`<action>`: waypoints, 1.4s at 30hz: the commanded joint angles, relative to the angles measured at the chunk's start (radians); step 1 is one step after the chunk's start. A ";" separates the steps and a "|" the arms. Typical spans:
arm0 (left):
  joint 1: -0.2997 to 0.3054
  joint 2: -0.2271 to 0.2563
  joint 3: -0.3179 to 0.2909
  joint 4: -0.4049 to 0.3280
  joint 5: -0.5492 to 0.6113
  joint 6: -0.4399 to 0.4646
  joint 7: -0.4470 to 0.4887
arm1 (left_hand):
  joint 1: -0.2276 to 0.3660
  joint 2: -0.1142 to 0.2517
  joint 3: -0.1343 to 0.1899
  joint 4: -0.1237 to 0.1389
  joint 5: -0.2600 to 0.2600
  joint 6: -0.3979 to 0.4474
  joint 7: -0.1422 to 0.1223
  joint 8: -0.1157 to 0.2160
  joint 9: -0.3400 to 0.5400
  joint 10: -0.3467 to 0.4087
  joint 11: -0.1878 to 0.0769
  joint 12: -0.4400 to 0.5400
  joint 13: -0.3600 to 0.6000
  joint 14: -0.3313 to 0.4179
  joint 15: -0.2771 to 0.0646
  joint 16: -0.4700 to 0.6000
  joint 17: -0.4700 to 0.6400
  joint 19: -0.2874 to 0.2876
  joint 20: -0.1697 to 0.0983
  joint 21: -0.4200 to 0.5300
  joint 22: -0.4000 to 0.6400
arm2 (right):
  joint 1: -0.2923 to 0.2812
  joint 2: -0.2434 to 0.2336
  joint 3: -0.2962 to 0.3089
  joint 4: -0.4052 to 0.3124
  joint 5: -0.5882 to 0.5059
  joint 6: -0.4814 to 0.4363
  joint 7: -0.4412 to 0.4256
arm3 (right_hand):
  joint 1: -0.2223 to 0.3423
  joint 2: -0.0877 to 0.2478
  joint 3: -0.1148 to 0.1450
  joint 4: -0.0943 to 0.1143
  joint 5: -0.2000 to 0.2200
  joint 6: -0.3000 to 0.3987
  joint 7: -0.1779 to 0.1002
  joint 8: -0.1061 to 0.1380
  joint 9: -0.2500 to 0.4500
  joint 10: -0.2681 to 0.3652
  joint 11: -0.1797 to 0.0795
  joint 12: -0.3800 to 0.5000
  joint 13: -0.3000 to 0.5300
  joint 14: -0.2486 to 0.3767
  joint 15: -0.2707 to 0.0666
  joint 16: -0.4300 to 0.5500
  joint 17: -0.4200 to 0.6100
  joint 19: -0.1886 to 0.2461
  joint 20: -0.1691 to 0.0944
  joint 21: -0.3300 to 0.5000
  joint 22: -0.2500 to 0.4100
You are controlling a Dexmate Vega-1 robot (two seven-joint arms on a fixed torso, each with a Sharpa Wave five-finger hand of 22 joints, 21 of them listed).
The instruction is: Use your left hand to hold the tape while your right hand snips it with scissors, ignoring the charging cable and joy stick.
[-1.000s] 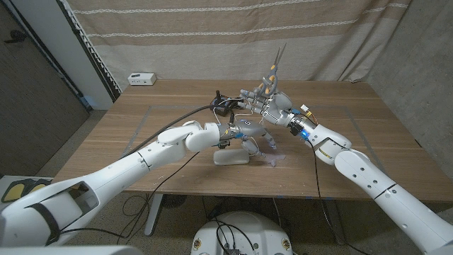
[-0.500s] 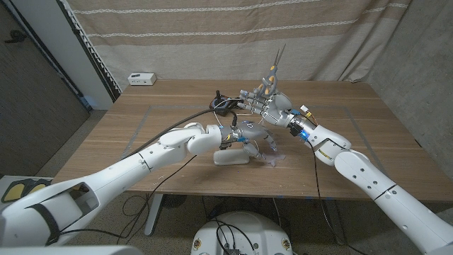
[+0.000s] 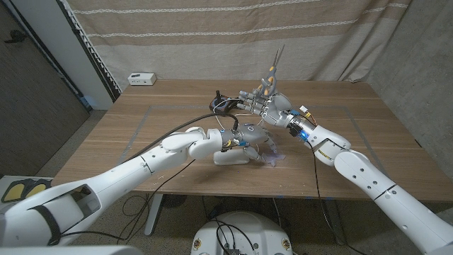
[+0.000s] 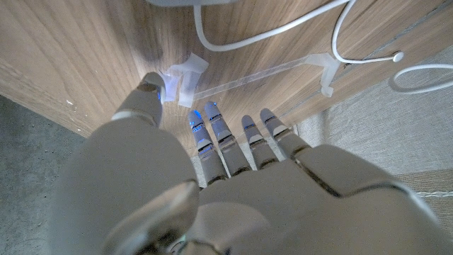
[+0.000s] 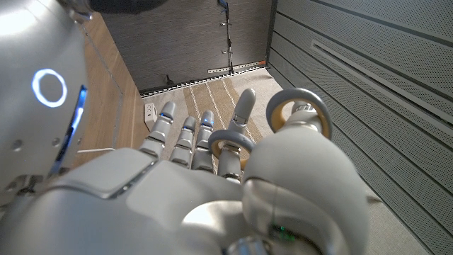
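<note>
While I look down from the head camera, my left hand (image 3: 244,136) is low over the white tape dispenser (image 3: 231,156) near the table's (image 3: 127,142) front edge, and a clear strip of tape (image 3: 270,157) trails off toward my right side. I can't tell from up here whether those fingers have actually pinched it. My right hand (image 3: 267,106) sits higher and farther back, open, with thumb and a finger through the scissors' handles, blades pointing up and away from the strip. So the tape lies below and in front of the scissors, and I reckon the blades must tip down and come forward to cross it. The joystick (image 3: 221,103) is behind my left hand and just left of my right hand.

On the left wrist camera now, my left hand (image 4: 212,177) has its fingertips (image 4: 205,117) right at a crumpled end of tape (image 4: 182,76), and the strip runs long and straight across the wood away from them. The thumb looks to be touching that end; a firm grasp I can't confirm. White cable (image 4: 283,28) loops just past the strip, so I'd keep the blades off it.

Right wrist camera: my right hand (image 5: 212,177) is open, with thumb and a finger through the scissors' handle rings (image 5: 297,113), fingers aimed off toward the curtain.
</note>
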 commanded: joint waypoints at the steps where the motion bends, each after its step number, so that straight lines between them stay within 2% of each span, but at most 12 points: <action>1: -0.010 -0.013 0.024 0.026 0.066 0.003 0.065 | 0.005 -0.009 0.005 0.006 -0.002 0.005 0.000 0.005 0.003 -0.002 -0.002 -0.002 0.005 0.005 -0.152 0.000 0.002 0.010 -0.032 -0.002 0.002 | 0.007 -0.002 -0.002 0.002 -0.001 -0.007 -0.007 | 0.004 0.010 -0.005 -0.004 -0.002 -0.001 -0.002 0.008 0.003 0.006 0.002 -0.004 0.002 0.006 0.003 -0.004 0.002 0.003 0.007 -0.005 0.003; 11: 0.000 -0.018 0.036 0.019 0.104 0.044 0.089 | 0.003 -0.008 0.003 0.009 -0.003 0.007 0.007 0.006 0.003 -0.013 -0.001 -0.006 0.006 0.003 -0.145 0.000 0.002 0.014 -0.030 -0.002 0.003 | 0.011 -0.001 -0.003 0.006 0.003 -0.012 -0.007 | 0.003 0.011 -0.005 -0.004 -0.002 0.001 -0.002 0.009 0.001 0.005 0.005 -0.006 0.003 0.007 0.004 -0.007 0.002 0.000 0.007 -0.012 0.003; 26: -0.016 -0.021 0.079 0.037 0.187 0.033 0.184 | -0.001 -0.007 0.000 0.011 -0.004 0.004 0.014 0.006 0.004 -0.041 -0.001 -0.015 0.006 -0.015 -0.134 -0.006 0.002 0.016 -0.027 -0.002 0.003 | 0.020 0.004 -0.006 0.016 0.002 -0.018 -0.005 | 0.003 0.012 -0.005 -0.004 -0.002 -0.002 -0.001 0.010 0.001 0.006 0.006 -0.009 0.004 0.007 0.003 -0.010 0.002 0.002 0.006 -0.019 0.004; 42: -0.027 -0.025 0.100 0.036 0.193 0.037 0.140 | -0.001 -0.004 0.000 0.012 -0.005 0.002 0.015 0.006 0.004 -0.047 -0.002 -0.013 0.008 -0.017 -0.134 -0.004 0.003 0.019 -0.026 -0.002 0.003 | 0.019 0.004 -0.006 0.014 -0.001 -0.017 -0.005 | 0.001 0.014 -0.005 -0.004 -0.003 -0.003 0.000 0.011 -0.001 0.007 0.006 -0.011 0.005 0.009 0.003 -0.014 0.003 0.004 0.006 -0.028 0.004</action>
